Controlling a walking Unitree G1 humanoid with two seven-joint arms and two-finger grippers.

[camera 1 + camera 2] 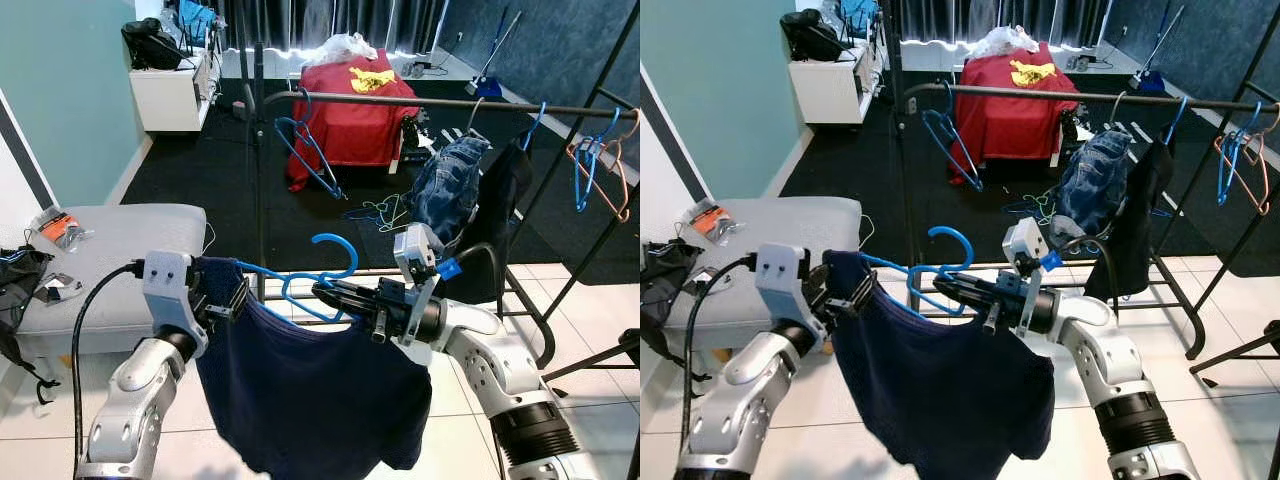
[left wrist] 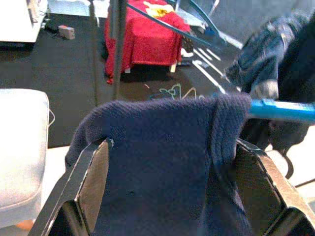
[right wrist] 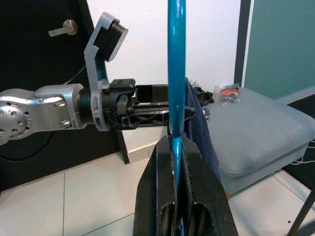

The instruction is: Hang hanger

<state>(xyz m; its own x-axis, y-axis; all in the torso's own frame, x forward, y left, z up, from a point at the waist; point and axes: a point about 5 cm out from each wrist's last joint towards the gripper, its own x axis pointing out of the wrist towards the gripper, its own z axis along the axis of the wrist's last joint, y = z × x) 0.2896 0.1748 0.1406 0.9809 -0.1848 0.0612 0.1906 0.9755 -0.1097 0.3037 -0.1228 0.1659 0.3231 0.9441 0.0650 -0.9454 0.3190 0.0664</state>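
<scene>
Two grippers engaged: right gripper [image 1: 330,294] jaws clamped on blue hanger [image 1: 318,272], left gripper [image 1: 232,300] jaws open around navy shirt [image 1: 310,400] shoulder, below rack rail [image 1: 440,102].

Teal wall [image 1: 70,90], grey ottoman [image 1: 130,250]

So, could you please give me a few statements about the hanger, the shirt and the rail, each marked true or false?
1. The right gripper is shut on the blue hanger. True.
2. The navy shirt lies on the floor. False: it hangs from the hanger, its shoulder between the fingers of the left gripper.
3. The blue hanger's hook is over the rail. False: it is below it, not hung.
4. Jeans hang from the rail. True.
</scene>
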